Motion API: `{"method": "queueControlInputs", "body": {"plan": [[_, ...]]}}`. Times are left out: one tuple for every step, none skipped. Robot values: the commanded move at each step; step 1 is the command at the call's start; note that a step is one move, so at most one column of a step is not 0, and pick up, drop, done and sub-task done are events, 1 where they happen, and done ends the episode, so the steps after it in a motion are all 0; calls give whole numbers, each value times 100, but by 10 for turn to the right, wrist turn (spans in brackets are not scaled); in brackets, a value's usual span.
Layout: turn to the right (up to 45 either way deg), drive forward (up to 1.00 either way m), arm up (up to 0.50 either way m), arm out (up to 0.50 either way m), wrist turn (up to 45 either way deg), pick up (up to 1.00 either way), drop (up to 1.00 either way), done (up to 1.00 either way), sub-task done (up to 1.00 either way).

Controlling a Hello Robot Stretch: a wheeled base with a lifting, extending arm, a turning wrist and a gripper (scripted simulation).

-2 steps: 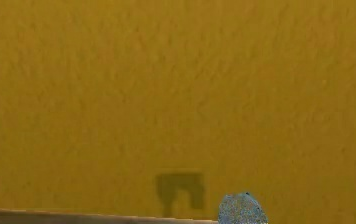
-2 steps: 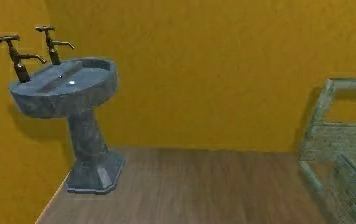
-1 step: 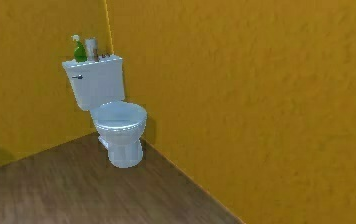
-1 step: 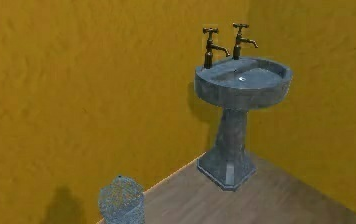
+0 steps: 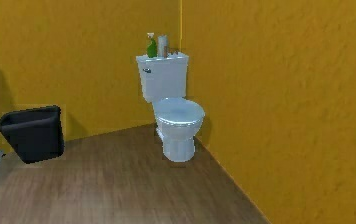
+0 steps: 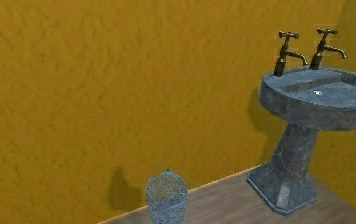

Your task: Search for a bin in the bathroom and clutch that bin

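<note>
A black, open-topped bin (image 5: 33,133) stands on the wooden floor against the yellow wall at the forward view's left. In the arm side view a small grey mesh basket (image 6: 166,198) stands on the floor by the yellow wall, near the bottom middle.
A white toilet (image 5: 174,110) sits in the corner of the forward view, with a green spray bottle (image 5: 151,45) and a grey can (image 5: 163,45) on its tank. A grey stone pedestal sink (image 6: 308,125) with two bronze taps (image 6: 306,50) fills the arm side view's right. Yellow walls close in on both sides.
</note>
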Motion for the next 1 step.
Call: {"method": "queueControlInputs", "body": {"plan": [[0, 0, 10, 0, 0, 0, 0, 0, 0]]}}
